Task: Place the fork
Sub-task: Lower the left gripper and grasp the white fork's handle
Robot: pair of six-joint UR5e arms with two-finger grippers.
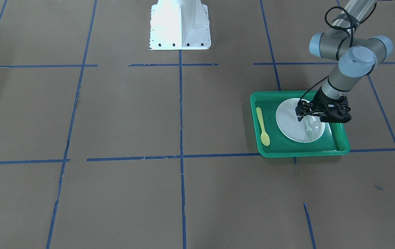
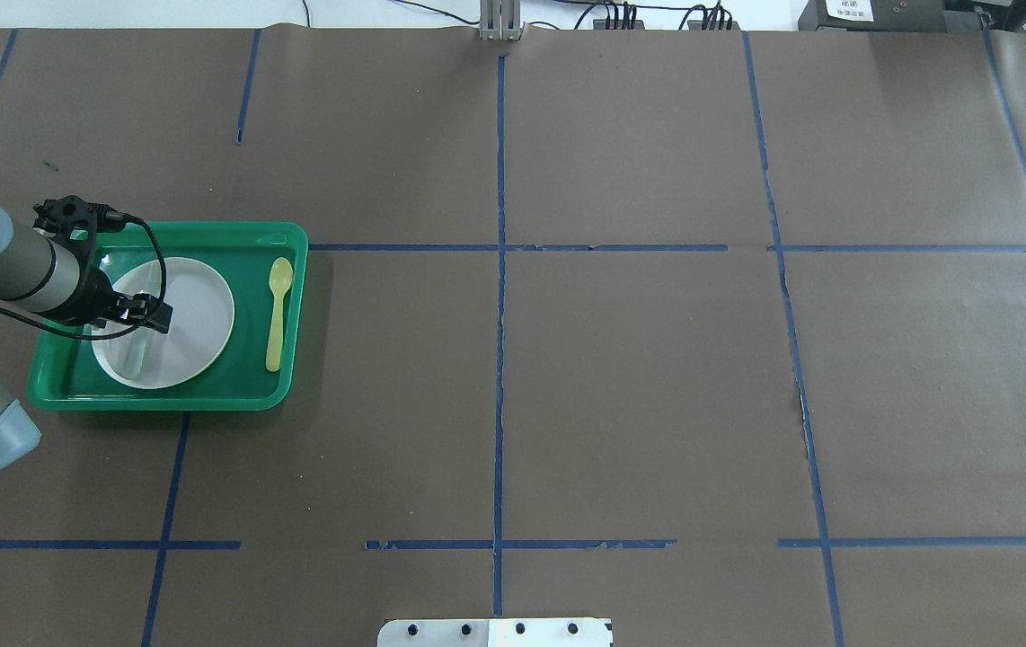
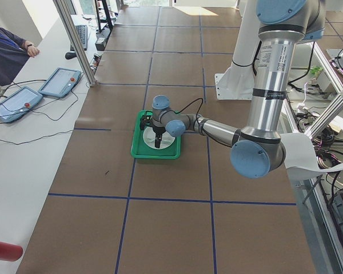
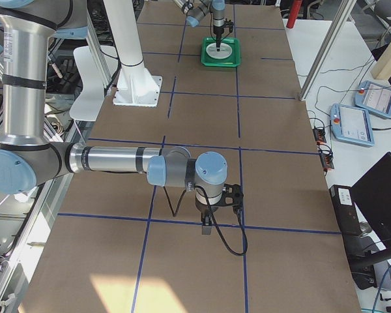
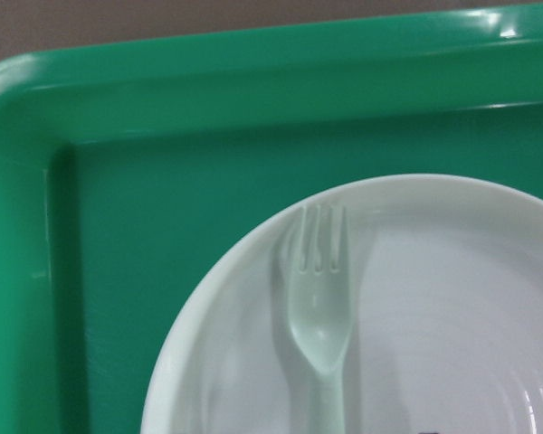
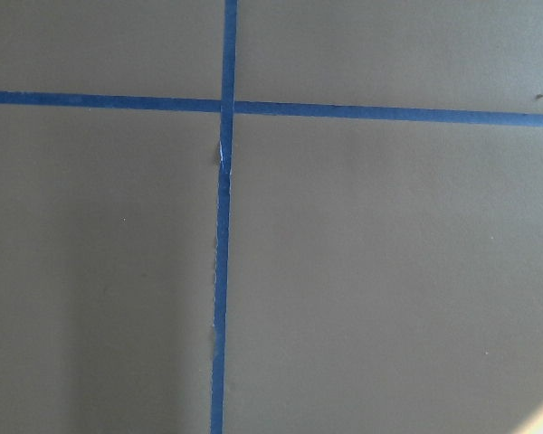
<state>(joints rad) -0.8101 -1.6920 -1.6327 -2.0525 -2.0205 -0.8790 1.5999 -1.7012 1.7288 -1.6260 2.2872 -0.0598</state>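
The pale whitish fork (image 1: 309, 130) lies flat on the white plate (image 1: 286, 121) in the green tray (image 1: 301, 153). In the overhead view the fork (image 2: 135, 355) is on the plate's (image 2: 200, 314) left part. My left gripper (image 1: 310, 120) hovers just over the fork's handle end, and its fingers look spread on either side, not touching it. The left wrist view shows the fork's head (image 5: 319, 307) resting on the plate (image 5: 452, 298), tines toward the tray (image 5: 163, 226) wall. My right gripper (image 4: 212, 225) hangs over bare table far away; I cannot tell its state.
A yellow plastic spoon (image 1: 263, 127) lies in the tray beside the plate, seen also in the overhead view (image 2: 277, 310). The robot's white base (image 1: 180, 27) stands at the table's middle back. Blue tape lines cross the brown paper.
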